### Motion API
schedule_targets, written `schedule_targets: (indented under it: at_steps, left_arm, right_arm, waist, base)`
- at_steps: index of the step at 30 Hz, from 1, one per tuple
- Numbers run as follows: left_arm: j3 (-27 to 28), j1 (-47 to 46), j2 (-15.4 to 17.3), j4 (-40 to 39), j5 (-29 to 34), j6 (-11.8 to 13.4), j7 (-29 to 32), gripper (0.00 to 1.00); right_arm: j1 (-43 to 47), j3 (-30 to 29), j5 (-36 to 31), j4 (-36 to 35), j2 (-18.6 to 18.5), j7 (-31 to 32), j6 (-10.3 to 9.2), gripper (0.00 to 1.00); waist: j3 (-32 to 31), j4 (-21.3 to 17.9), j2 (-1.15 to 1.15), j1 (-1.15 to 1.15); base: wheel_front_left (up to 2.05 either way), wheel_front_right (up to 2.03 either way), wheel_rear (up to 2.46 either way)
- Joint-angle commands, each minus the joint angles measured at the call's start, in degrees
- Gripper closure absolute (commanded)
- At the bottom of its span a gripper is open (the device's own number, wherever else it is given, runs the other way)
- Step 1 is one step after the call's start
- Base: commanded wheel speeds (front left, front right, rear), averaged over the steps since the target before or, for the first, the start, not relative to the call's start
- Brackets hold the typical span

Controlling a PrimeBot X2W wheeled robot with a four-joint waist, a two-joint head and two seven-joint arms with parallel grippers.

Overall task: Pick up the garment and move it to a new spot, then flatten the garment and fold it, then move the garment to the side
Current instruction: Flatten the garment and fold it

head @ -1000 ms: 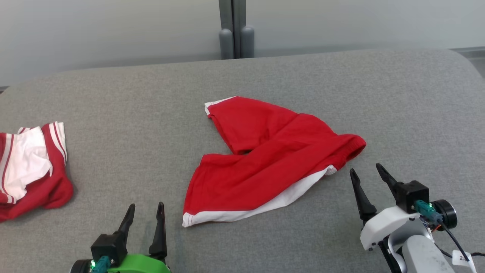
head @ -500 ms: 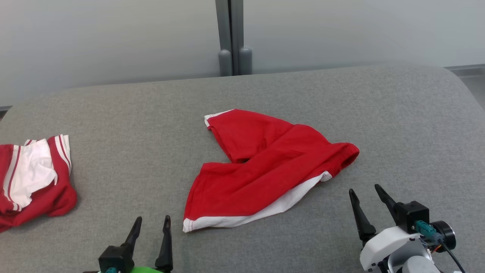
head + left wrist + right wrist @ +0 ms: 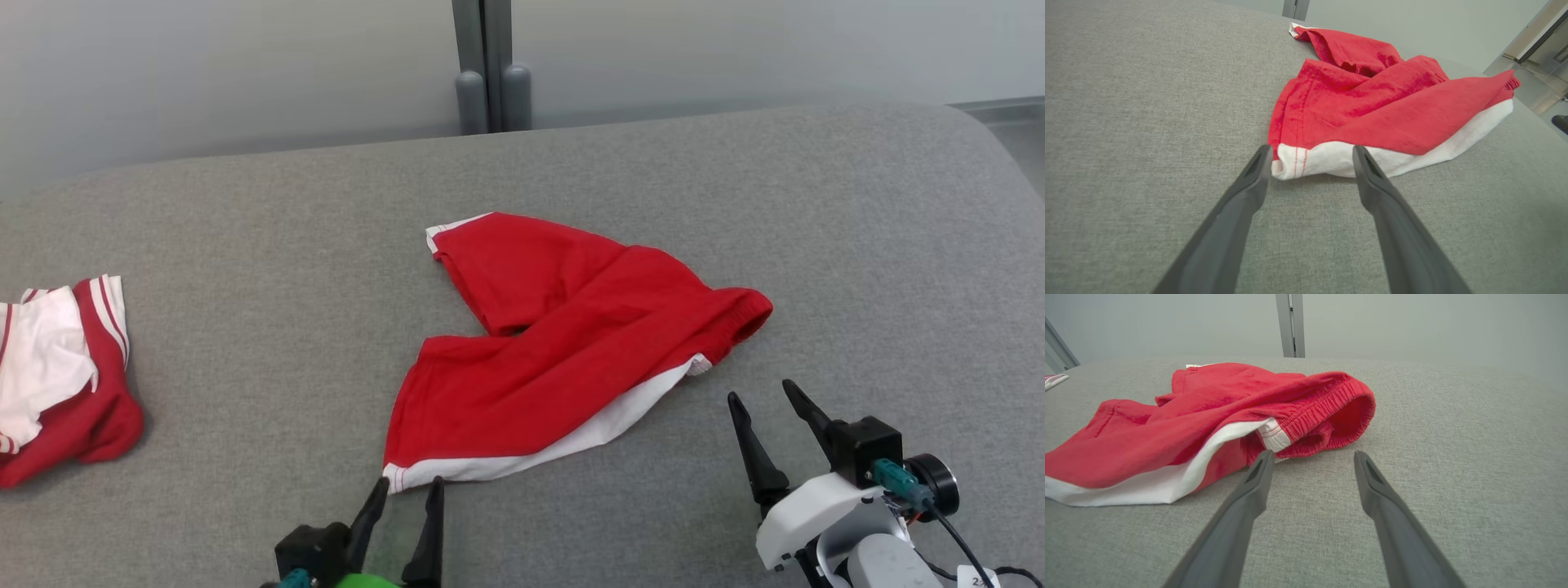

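Left gripper (image 3: 411, 482) partly off-frame

The striped garment (image 3: 57, 376) runs off the head view's left edge. The left end effector (image 3: 411, 482) is cut off at its base by the bottom edge.

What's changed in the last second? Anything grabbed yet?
The left gripper moved to its right, jaws open, now at the white hem corner of the red shorts; nothing gripped. The head view shifted slightly. The right gripper stays open near the waistband; shorts and the red-and-white garment lie unchanged.
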Motion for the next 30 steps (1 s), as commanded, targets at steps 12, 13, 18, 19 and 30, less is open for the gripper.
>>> schedule_targets:
  at_steps: [12,13,18,19,30]
  left_arm:
    - [0.48,-3.74,0.58,3.28,-2.56,-0.21,0.06,0.0]
    - [0.96,-3.78,0.56,3.59,-2.42,-0.21,0.05,0.0]
    - [0.51,-3.88,0.44,4.24,-3.0,-0.21,0.06,0.0]
    - [0.34,-3.92,0.44,4.18,-3.29,-0.21,0.06,0.0]
    - [0.23,-4.51,0.92,0.9,-3.96,-0.22,0.06,1.0]
  right_arm:
    - [-1.46,0.85,0.37,-0.06,-0.19,-0.12,-0.08,0.0]
    - [-1.59,0.86,0.44,-0.03,-0.19,-0.12,-0.08,0.0]
    - [-1.99,1.22,0.7,0.25,-0.18,-0.12,-0.08,0.0]
    - [-2.04,1.26,0.73,0.26,-0.18,-0.12,-0.08,0.0]
    - [-3.37,3.33,1.3,0.99,-0.19,-0.12,-0.08,0.0]
  waist:
    - [2.44,-1.18,0.0,0.0]
    - [2.56,-1.19,0.0,0.0]
    - [2.89,-1.14,0.0,0.0]
    - [2.94,-1.11,0.0,0.0]
    - [4.18,-0.32,0.0,0.0]
  base:
    - [0.0,0.0,0.0]
    - [0.0,0.0,0.0]
    - [0.0,0.0,0.0]
    - [0.0,0.0,0.0]
    - [0.0,0.0,0.0]
